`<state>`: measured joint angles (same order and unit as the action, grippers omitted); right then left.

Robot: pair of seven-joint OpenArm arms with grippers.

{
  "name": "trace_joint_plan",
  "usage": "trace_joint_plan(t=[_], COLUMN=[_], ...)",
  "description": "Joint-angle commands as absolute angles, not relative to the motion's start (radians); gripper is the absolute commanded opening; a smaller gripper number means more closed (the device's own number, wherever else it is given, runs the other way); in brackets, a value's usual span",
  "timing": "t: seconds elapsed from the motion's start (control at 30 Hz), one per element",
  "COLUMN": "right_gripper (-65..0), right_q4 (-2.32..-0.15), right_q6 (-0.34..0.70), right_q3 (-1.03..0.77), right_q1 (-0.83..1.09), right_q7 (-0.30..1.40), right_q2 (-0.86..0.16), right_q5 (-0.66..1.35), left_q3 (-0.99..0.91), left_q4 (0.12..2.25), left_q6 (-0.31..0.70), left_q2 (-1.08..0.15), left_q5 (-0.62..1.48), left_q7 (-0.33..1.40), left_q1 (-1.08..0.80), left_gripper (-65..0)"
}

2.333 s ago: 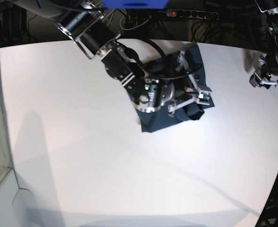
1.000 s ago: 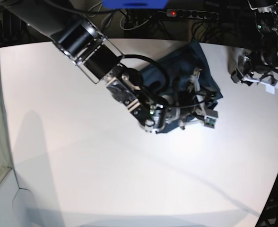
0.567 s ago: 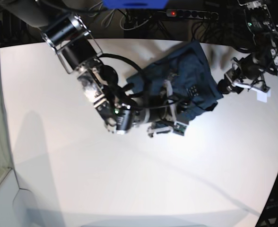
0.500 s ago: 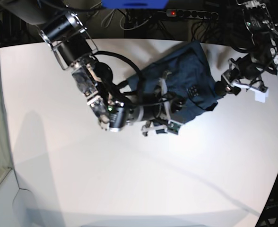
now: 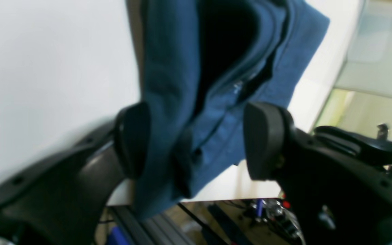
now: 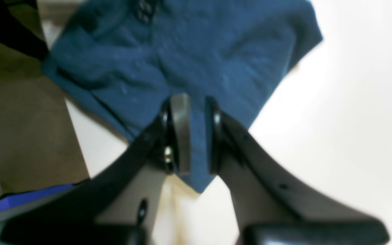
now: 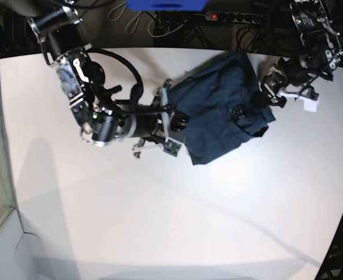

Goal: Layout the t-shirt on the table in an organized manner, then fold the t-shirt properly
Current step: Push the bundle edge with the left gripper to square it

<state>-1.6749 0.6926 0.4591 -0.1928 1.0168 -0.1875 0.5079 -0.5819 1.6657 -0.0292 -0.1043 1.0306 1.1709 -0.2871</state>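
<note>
Spreading the shirt [image 7: 227, 111] across the bench [image 7: 160, 221]
Right fingers [image 6: 179, 132] nearly shut, empty above the shirt; left fingers [image 5: 133, 139] apart astride cloth. Better re-pinch, then pull evenly.

Base view: high overhead, looking down on the table [image 7: 160, 221]. Both wrist views sit close behind their own fingers (blurred). All three share the t-shirt [image 7: 224, 111] from opposite edges.

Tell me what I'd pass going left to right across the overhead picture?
Bare table → right claw above the shirt's edge → blue shirt → left claw at the shirt's other side.
</note>
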Motion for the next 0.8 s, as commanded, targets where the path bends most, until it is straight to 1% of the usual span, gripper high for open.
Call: trace_joint_plan(t=[0.0, 0.1, 0.23, 0.4, 0.47, 0.63, 0.77], right_gripper=[-58.1, -58.1, -58.1, -58.1, -58.1, -58.1, -58.1], right_q4=[-1.702, -1.709, -1.744, -1.807, -1.84, -1.913, -1.939], right_q6=[0.698, 0.698, 0.698, 0.698, 0.698, 0.698, 0.698], right_q3=[0.441, 0.42, 0.371, 0.282, 0.228, 0.11, -0.051], right_q1=[-0.205, -0.188, -0.156, -0.12, -0.107, -0.03, 0.076], right_q7=[0.997, 0.997, 0.997, 1.023, 1.047, 1.07, 1.064], right_q2=[-0.199, -0.222, -0.252, -0.288, -0.291, -0.372, -0.435], right_q5=[0.529, 0.532, 0.532, 0.533, 0.533, 0.533, 0.533], left_q3=[-0.581, -0.547, -0.483, -0.43, -0.424, -0.377, -0.338], left_q4=[1.676, 1.664, 1.647, 1.627, 1.589, 1.458, 1.356], left_q6=[-0.036, -0.038, -0.038, -0.038, -0.038, -0.038, -0.038], left_q2=[-0.116, -0.116, -0.116, -0.102, -0.101, -0.084, -0.081], left_q5=[1.075, 1.047, 0.952, 0.897, 0.895, 0.894, 0.846], left_q7=[1.145, 1.104, 1.058, 1.018, 1.023, 1.015, 1.013], left_q1=[-0.275, -0.275, -0.274, -0.268, -0.237, -0.171, -0.096], left_gripper=[-23.2, -23.2, -23.2, -23.2, -23.2, -23.2, -23.4])
